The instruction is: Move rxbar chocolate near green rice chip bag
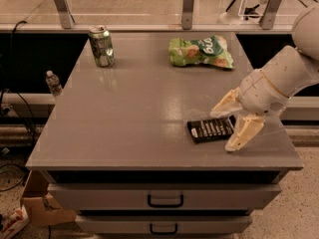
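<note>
The rxbar chocolate, a flat black bar with white text, lies on the grey table near the front right. The green rice chip bag lies flat at the back of the table, right of centre. My gripper comes in from the right on a white arm. Its two cream fingers are spread wide, one behind the bar's right end and one in front of it. The bar's right end sits between them, still resting on the table.
A green drink can stands at the back left of the table. Drawers with dark handles are below the front edge. A small water bottle stands to the left, below table level. A cardboard box sits on the floor at lower left.
</note>
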You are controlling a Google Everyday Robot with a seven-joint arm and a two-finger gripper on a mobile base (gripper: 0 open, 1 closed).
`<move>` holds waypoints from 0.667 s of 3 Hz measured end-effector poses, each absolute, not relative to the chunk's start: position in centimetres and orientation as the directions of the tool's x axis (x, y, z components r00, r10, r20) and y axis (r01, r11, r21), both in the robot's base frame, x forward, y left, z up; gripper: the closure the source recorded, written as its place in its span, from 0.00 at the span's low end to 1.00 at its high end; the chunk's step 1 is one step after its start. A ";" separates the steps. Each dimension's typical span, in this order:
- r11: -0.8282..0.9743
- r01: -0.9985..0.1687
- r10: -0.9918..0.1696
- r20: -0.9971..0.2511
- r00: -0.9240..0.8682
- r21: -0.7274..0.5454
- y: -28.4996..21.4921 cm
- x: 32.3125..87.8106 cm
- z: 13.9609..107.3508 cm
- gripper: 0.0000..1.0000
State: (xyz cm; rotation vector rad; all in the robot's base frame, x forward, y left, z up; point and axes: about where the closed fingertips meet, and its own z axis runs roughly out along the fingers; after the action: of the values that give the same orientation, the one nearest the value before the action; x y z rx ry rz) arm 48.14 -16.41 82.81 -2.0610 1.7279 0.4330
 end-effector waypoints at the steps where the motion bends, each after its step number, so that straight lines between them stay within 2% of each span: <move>1: -0.145 -0.984 -0.856 -0.485 0.178 -0.104 -16.4 48.3 82.8 0.63; 2: -0.142 -0.985 -0.858 -0.484 0.172 -0.099 -16.6 48.4 83.0 0.86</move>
State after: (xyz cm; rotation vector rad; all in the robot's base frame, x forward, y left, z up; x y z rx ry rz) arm 48.45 -16.55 82.95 -2.0644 1.7426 0.4426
